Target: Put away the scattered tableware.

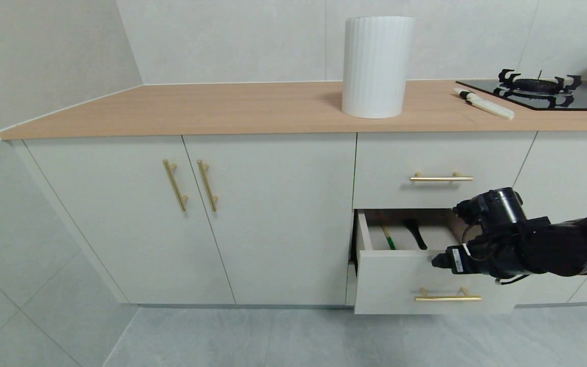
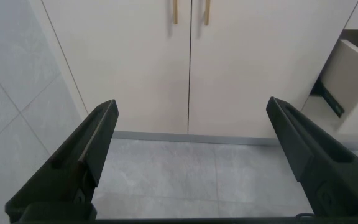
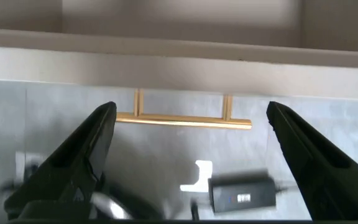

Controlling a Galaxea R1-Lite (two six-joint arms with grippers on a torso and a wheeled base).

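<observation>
Open drawer (image 1: pixel 400 278) holds black utensil (image 1: pixel 417 234), green stick (image 1: pixel 388 237). Right gripper (image 3: pixel 190 115) at its front, fingers spread, empty; left gripper (image 2: pixel 191 109) also open and empty

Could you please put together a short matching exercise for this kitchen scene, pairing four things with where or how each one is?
Things:
1. white ribbed container
2. cream utensil
3. lower drawer
4. right pincer

Places or states:
A. pulled out
B. lying on the counter beside the hob
C. standing upright on the counter
D. open, by the pulled-out drawer's front

Pairs: 1-C, 2-B, 3-A, 4-D.
</observation>
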